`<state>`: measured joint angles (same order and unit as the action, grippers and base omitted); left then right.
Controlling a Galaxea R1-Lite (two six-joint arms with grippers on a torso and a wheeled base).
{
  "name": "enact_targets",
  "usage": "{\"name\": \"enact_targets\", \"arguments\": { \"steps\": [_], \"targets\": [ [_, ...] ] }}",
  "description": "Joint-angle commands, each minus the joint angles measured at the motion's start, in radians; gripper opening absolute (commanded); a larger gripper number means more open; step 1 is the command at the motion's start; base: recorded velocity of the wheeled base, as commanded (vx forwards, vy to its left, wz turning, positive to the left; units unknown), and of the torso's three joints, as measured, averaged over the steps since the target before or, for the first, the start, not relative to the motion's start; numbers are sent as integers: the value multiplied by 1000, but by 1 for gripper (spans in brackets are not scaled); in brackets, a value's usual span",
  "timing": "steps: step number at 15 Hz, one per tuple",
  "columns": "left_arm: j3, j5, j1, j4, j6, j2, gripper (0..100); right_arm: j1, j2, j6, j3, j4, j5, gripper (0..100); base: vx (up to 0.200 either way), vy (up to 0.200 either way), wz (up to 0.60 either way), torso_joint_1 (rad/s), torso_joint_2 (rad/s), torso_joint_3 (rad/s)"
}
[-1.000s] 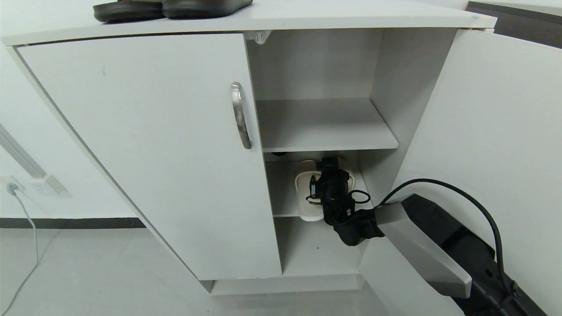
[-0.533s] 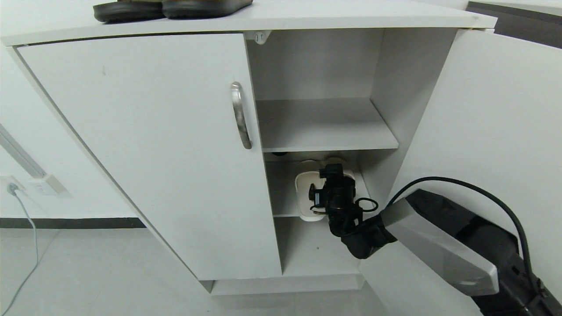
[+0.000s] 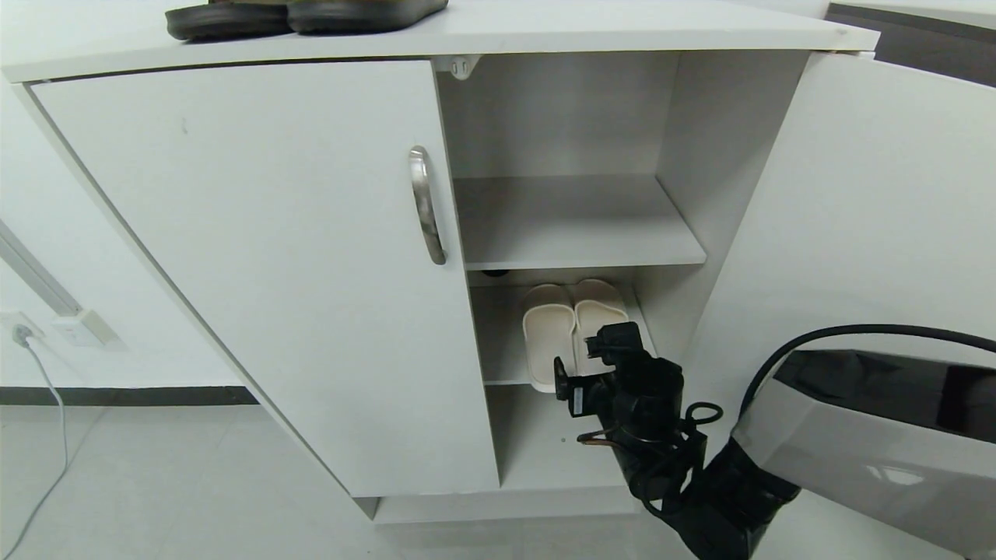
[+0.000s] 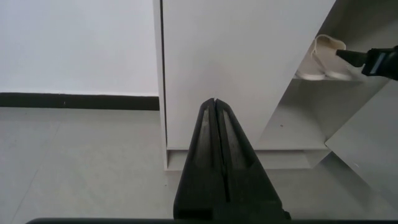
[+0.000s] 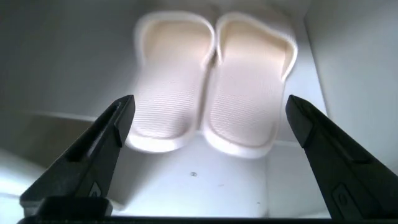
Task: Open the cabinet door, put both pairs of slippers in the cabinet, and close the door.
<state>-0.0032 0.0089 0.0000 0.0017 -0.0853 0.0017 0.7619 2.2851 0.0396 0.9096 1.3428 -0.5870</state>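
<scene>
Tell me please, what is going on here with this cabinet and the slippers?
The robot is putting slippers away. The cabinet's right door is open, the left door shut. The white slippers lie side by side on the middle shelf. The right gripper is just in front of them, fingers open and empty. The dark slippers are on the cabinet top, not yet stored. The left gripper hangs low before the cabinet, fingers shut, holding nothing.

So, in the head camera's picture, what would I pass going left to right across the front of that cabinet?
Wall socket → door handle on the closed door → cream slippers on the lower shelf → open door.
</scene>
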Motion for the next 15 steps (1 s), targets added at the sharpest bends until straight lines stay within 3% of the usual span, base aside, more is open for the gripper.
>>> {"name": "enact_targets", "arguments": {
  "steps": [1, 4, 10, 15],
  "targets": [
    [0, 0, 2, 0, -1, 1, 0, 25, -70, 0, -72, 19, 1, 100, 0, 0, 0, 0, 0, 0],
    [0, 0, 0, 0, -8, 1, 0, 36, -70, -1, -66, 18, 3, 100, 0, 0, 0, 0, 0, 0],
    [0, 0, 0, 0, -11, 1, 0, 48, -69, -9, -58, 16, 4, 100, -200, 0, 0, 0, 2, 2],
    [0, -1, 0, -2, -8, 0, 0, 50, -69, -10, -60, 16, 4, 100, 0, 0, 0, 0, 0, 0]
  ]
}}
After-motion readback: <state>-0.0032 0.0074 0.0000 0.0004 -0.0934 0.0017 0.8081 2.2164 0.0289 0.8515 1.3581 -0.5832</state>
